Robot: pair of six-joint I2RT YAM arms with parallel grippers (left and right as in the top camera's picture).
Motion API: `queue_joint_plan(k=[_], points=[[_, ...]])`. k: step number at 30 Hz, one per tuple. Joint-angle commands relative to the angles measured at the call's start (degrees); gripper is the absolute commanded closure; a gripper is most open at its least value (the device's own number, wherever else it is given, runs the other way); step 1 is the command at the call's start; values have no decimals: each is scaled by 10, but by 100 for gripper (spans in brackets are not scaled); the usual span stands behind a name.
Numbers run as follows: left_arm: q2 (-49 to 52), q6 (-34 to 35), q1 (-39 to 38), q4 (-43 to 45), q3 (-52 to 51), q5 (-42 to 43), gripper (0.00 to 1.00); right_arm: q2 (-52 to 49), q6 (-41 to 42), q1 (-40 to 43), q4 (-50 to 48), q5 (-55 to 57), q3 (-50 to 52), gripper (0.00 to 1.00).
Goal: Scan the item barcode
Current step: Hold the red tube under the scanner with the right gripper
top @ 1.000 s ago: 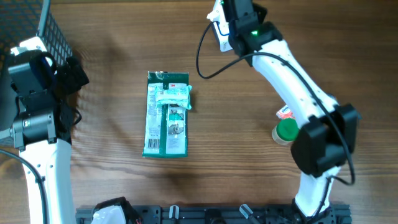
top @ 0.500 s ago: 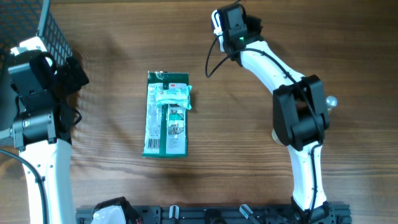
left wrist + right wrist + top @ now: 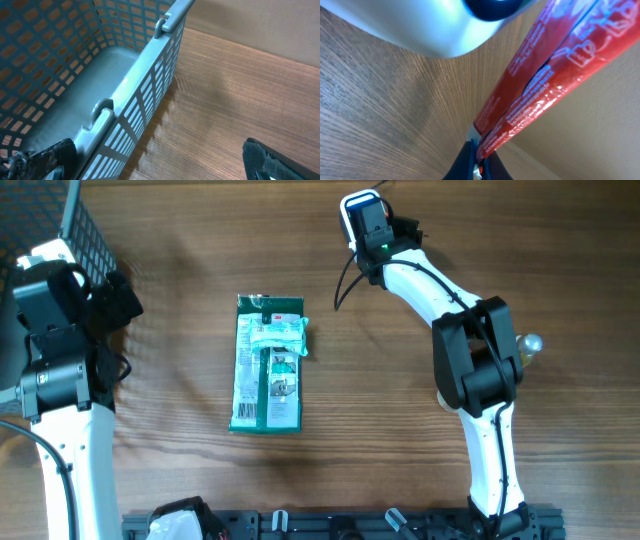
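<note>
Overhead: a green printed plastic pack is lying flat; my right pincer is hanging past its upper right. Left wrist: my left pincer is gaping, released, beside a grey plastic mesh basket left of that pack. Right wrist: my right pincer is clenching a glossy red plastic packet beside a white rounded casing.

Bare wooden bench is kept clear between the blue mesh plastic basket at the far-left corner and the flat green retail package mid-bench. Right of the package, passage is blocked by the white right arm, stretched from near edge to far edge. Right jaws are filled by a pinched thin red plastic packet.
</note>
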State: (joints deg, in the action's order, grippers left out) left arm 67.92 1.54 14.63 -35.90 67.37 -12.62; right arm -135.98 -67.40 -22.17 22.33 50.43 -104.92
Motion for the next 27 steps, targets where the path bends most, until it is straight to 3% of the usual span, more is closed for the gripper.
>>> queue_joint_plan(k=[1, 15, 21, 23, 24, 27], points=[[23, 23, 3, -30, -32, 31, 0, -14, -18, -7, 10, 10, -4, 96], [23, 23, 3, -30, -32, 31, 0, -14, -57, -26, 51, 3, -4, 96], [23, 23, 3, -30, -32, 31, 0, -14, -61, -26, -4, 55, -4, 96], [23, 23, 3, -30, -32, 31, 0, -14, -60, -22, -110, 110, -4, 96], [23, 23, 3, -30, -32, 31, 0, -14, -72, -21, -164, 128, -5, 96], [23, 23, 3, -30, -32, 31, 0, -14, -138, -21, -177, 130, -4, 96]])
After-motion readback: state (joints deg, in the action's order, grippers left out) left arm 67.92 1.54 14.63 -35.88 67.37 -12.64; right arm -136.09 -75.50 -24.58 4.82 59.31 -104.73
